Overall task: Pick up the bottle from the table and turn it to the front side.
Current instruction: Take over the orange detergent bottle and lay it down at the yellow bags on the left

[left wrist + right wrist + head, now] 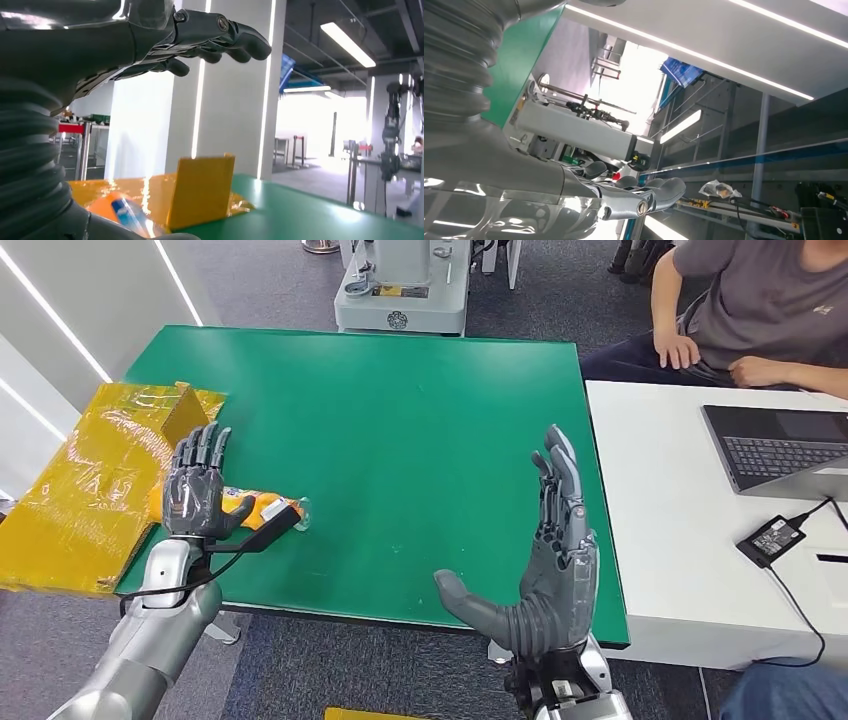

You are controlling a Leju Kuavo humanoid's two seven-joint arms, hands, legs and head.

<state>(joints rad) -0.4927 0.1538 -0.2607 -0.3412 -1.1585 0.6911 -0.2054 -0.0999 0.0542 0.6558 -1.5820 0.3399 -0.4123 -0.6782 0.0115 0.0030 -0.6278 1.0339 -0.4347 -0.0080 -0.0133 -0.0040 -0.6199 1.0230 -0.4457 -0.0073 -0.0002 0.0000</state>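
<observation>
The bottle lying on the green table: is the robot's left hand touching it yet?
Cannot tell. In the head view the left hand stands open in front of the bottle, overlapping it, so no contact or gap shows plainly.

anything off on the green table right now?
The bottle lies on its side near the table's left edge, partly hidden by the open left hand. A crinkled yellow sheet hangs off that edge. No spill shows.

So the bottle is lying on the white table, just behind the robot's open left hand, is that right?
Not quite. The head view shows the bottle lying on the green table, not the white one, just behind the open left hand.
</observation>
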